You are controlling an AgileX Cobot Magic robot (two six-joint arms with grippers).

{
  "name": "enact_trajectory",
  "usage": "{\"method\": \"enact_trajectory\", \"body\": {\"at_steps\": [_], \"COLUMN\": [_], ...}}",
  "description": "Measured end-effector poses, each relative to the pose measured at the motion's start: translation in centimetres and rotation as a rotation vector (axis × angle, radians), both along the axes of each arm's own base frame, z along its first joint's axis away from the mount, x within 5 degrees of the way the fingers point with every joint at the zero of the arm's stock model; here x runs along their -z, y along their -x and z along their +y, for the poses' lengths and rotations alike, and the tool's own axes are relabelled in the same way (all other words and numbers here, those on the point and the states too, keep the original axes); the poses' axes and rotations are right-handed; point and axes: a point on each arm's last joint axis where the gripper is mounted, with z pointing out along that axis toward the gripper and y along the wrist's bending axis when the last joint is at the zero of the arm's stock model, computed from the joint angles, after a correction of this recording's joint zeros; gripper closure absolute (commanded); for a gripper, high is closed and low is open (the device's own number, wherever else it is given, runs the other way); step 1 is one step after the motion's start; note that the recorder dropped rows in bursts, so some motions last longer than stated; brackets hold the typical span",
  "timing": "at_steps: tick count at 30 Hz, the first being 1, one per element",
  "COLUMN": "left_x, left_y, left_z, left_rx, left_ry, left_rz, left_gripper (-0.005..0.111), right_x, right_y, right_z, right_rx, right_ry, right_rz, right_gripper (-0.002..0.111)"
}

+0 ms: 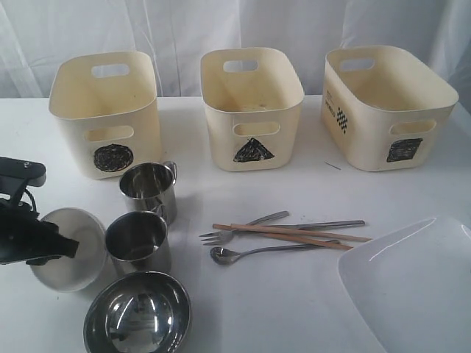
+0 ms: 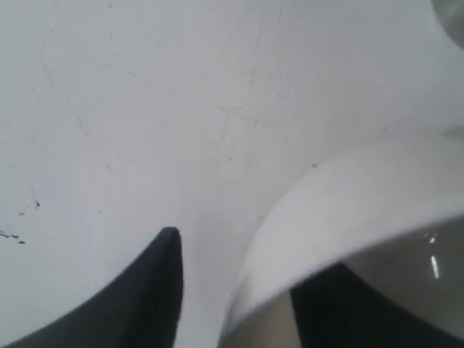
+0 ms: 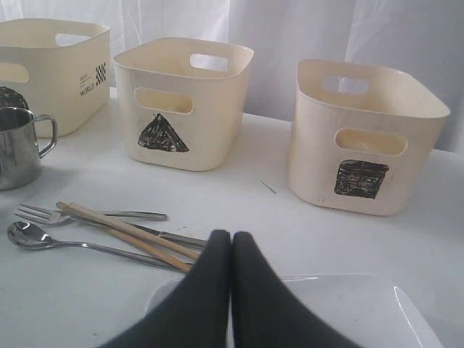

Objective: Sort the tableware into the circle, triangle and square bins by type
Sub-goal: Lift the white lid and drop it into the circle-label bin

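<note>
Circle [image 1: 140, 140], triangle [image 1: 221, 143], square bins [image 1: 368, 143] abreast

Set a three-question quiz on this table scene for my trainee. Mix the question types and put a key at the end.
1. True or false: the right gripper is shut and holds nothing.
2. How many steel mugs show in the exterior view? A. one B. two C. three
3. Fill in: the left gripper has one finger on each side of the rim of the small white ____.
Key: 1 true. 2 B. 3 dish.
</note>
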Motion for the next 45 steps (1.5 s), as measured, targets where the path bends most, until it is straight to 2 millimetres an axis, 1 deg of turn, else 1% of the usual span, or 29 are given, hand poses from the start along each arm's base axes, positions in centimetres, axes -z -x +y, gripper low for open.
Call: {"method": "enact_trajectory", "body": {"at_steps": [3,4,7,10,16,20,24,26,28,30,33,35,37,40,41,44,45], "left_x": [0.1,-0.1,-0.8,-0.9,-2.2,-4.3,-7.3,-9.6,-12.1,-14.5,-17.2,-18.5,-19.3,-19.4,-19.1,-17.9,-17.2], "left_y": [0.0,-0.1,-0.6,-0.4,1.0,2.0,3.1,3.1,2.7,1.9,0.1,-1.6,-3.4,-6.7,-8.3,-11.7,-12.7], "left_z": [0.0,0.0,-0.1,-0.1,0.2,0.5,0.6,0.6,0.6,0.5,0.3,0.1,0.1,0.2,0.4,0.5,0.5], "left_rx": [-0.001,-0.009,-0.019,-0.022,-0.002,0.003,0.014,0.019,0.031,0.047,0.062,0.068,0.062,0.045,0.035,0.022,0.019], "left_ry": [0.0,0.007,0.018,0.024,0.022,0.032,0.05,0.063,0.067,0.054,0.034,0.026,0.02,0.01,0.006,0.0,-0.002], "left_rz": [0.004,-0.011,-0.047,-0.036,0.009,-0.021,-0.109,-0.198,-0.289,-0.376,-0.453,-0.485,-0.505,-0.502,-0.494,-0.466,-0.449], "left_gripper": [0.102,0.106,0.107,0.107,0.107,0.107,0.107,0.107,0.107,0.107,0.107,0.107,0.107,0.107,0.107,0.107,0.107], "right_x": [0.0,0.0,0.0,0.0,0.0,0.0,0.0,0.0,0.0,0.0,0.0,0.0,0.0,0.0,0.0,0.0,0.0], "right_y": [0.0,0.0,0.0,0.0,0.0,0.0,0.0,0.0,0.0,0.0,0.0,0.0,0.0,0.0,0.0,0.0,0.0], "right_z": [0.0,0.0,0.0,0.0,0.0,0.0,0.0,0.0,0.0,0.0,0.0,0.0,0.0,0.0,0.0,0.0,0.0], "right_rx": [0.0,0.0,0.0,0.0,0.0,0.0,0.0,0.0,0.0,0.0,0.0,0.0,0.0,0.0,0.0,0.0,0.0], "right_ry": [0.0,0.0,0.0,0.0,0.0,0.0,0.0,0.0,0.0,0.0,0.0,0.0,0.0,0.0,0.0,0.0,0.0], "right_rz": [0.0,0.0,0.0,0.0,0.0,0.0,0.0,0.0,0.0,0.0,0.0,0.0,0.0,0.0,0.0,0.0,0.0], "right_gripper": [0.108,0.108,0.108,0.108,0.108,0.108,0.108,0.108,0.108,0.108,0.108,0.108,0.108,0.108,0.108,0.108,0.108]}}
